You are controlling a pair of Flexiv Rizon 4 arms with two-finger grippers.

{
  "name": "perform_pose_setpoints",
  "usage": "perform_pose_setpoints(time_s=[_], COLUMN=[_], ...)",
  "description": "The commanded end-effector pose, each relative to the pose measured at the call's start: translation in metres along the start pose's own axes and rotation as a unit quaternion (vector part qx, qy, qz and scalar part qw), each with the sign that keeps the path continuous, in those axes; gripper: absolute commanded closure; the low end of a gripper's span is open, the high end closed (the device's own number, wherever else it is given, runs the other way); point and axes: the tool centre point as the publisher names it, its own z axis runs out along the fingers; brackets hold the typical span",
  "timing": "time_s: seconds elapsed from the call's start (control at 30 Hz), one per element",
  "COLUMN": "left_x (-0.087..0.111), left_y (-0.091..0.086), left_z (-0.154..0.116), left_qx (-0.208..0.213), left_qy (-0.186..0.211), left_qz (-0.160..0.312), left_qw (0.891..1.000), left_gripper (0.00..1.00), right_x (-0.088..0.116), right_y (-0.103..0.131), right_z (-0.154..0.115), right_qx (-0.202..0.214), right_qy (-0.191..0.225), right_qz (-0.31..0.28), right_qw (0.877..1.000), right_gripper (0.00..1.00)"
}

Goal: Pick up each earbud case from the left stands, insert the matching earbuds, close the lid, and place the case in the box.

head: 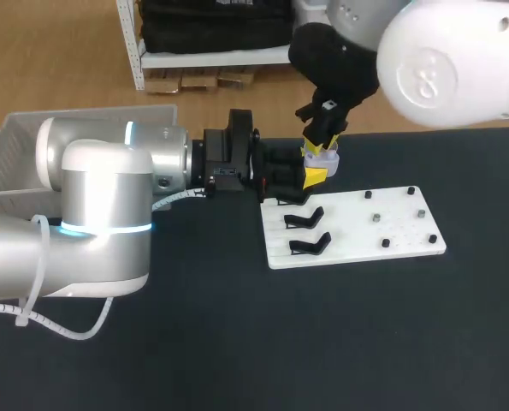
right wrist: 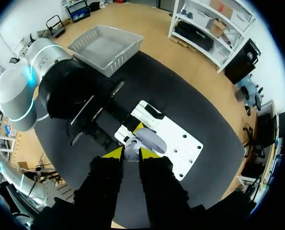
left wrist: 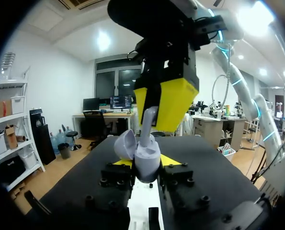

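Observation:
A pale lavender earbud case [head: 325,159] with its lid open is held just above the back left corner of the white board [head: 391,210], with my left gripper [head: 310,177] shut on it from the sides. In the left wrist view the case [left wrist: 147,160] sits between the yellow tips and its lid [left wrist: 125,143] leans to one side. My right gripper [head: 320,144] hangs straight above it, shut on a white earbud [left wrist: 149,122] whose lower end is in the case. In the right wrist view, the right gripper [right wrist: 130,153] is over the case [right wrist: 151,139].
Two black stands [head: 305,218] [head: 310,246] stand bare on the board's left part, and several small black pegs [head: 386,243] dot its right part. A grey basket [head: 23,141] sits at the table's far left, behind my left arm.

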Motion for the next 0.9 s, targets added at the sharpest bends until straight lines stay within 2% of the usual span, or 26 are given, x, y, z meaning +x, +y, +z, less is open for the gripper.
perform_pose_setpoints(time_s=[0.03,0.6,0.9], left_x=[0.0,0.0,0.0], left_y=[-0.001,-0.001,-0.001], left_z=[0.0,0.0,0.0], left_qx=[-0.003,-0.003,-0.003], left_qy=[0.0,0.0,0.0], left_qz=[0.0,0.0,0.0], left_qw=[1.0,1.0,1.0], left_gripper=[1.0,1.0,1.0], right_x=[-0.001,-0.001,0.0], right_y=[-0.001,-0.005,-0.004], right_z=[0.002,0.012,0.009], right_qx=[0.0,0.002,0.0], right_qy=[0.003,0.011,0.009], right_qz=[0.0,0.01,0.013], right_qw=[1.0,1.0,1.0], right_gripper=[1.0,1.0,1.0])
